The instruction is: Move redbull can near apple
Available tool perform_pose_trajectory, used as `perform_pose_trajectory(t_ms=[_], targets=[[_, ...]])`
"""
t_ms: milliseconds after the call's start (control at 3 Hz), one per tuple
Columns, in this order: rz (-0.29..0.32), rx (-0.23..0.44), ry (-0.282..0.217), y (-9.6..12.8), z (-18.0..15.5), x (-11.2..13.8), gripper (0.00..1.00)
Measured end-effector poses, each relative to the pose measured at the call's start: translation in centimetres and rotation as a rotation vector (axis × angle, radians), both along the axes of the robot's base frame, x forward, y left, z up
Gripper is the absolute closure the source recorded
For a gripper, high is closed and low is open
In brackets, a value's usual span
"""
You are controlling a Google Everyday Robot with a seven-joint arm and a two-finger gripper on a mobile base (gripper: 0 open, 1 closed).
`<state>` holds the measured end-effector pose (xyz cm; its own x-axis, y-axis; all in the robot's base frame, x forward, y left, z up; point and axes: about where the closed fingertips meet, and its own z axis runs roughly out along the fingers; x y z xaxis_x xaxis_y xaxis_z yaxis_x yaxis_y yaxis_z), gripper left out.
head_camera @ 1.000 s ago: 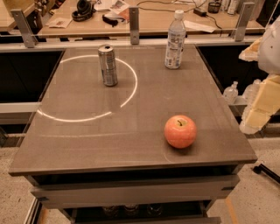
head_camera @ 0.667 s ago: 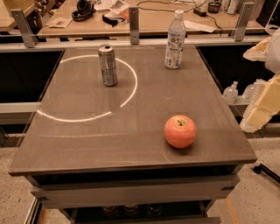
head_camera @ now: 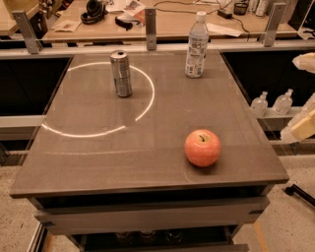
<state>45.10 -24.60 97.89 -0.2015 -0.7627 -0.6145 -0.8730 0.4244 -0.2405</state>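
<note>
The gripper [head_camera: 300,128] shows only as pale cream pieces at the far right edge of the view, off the side of the surface [head_camera: 123,152] and above the floor; whether it is spread or closed cannot be made out. The redbull can [head_camera: 121,74] stands upright at the back left of the surface, well apart from the gripper, with almost the whole width of the top between them. The apple [head_camera: 202,147] sits at the front right, nearer the gripper than the can is, yet still apart from it. Can and apple are well apart along a diagonal. The surface is a flat grey-brown rectangular top with a glossy finish, and a thin bright ring of light [head_camera: 74,134] curves across its left half; the can stands inside that ring near its far side. A clear plastic bottle [head_camera: 197,45] with a white cap and a label stands upright at the back right. Behind runs a wooden bench [head_camera: 172,27] with papers, cables and headphones [head_camera: 93,11], fronted by grey metal posts [head_camera: 150,28]. Two small clear bottles [head_camera: 259,103] stand low at the right, and the floor [head_camera: 15,221] is speckled. The can is a slim metal cylinder with a shiny rim; the apple is round, pinkish-red, with a yellowish dip around its stem.
</note>
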Motion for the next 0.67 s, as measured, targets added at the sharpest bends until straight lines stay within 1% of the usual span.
perform_pose_trajectory(t_ms=[333,667], targets=[[0.053,0.216,-0.097,-0.8,-0.4,0.7,0.0],[0.028,0.341,-0.176,-1.9,-3.2,2.0,0.0]])
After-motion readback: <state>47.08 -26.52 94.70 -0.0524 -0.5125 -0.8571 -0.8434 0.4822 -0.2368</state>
